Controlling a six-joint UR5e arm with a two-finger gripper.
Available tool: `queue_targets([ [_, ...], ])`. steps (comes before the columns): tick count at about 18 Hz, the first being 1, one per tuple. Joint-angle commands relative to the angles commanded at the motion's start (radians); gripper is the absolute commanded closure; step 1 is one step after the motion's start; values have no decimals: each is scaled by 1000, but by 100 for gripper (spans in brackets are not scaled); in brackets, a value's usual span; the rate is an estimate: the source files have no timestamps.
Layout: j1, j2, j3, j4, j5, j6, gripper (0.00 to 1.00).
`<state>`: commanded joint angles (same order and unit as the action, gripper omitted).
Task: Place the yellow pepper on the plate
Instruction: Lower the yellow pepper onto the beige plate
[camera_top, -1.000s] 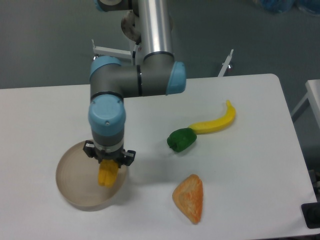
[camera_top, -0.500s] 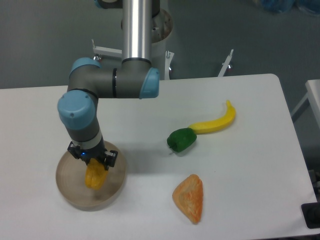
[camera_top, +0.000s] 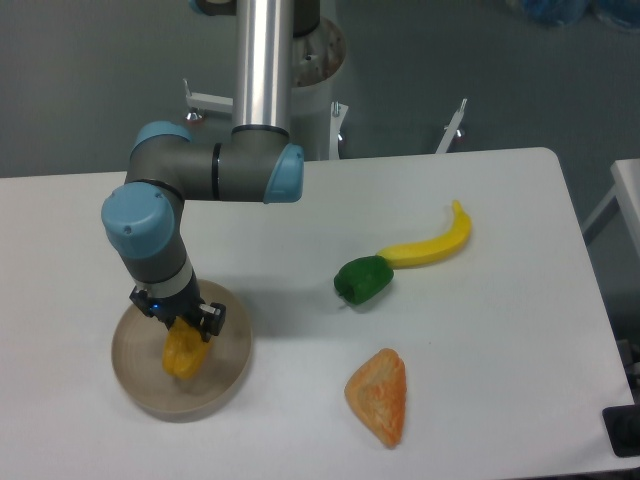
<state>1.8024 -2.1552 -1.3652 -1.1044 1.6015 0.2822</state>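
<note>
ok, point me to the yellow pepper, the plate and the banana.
yellow pepper (camera_top: 183, 356), fixed camera: on its lobed body just below the fingers.
plate (camera_top: 228, 375), fixed camera: on the bare right side of its rim.
banana (camera_top: 432, 245), fixed camera: on the middle of its curved body.
</note>
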Motion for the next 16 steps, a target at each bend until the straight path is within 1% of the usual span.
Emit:
queue_targets([
  [13, -5, 2, -20, -6, 11, 21, 39],
  [16, -3, 2, -18, -6, 12, 21, 31],
])
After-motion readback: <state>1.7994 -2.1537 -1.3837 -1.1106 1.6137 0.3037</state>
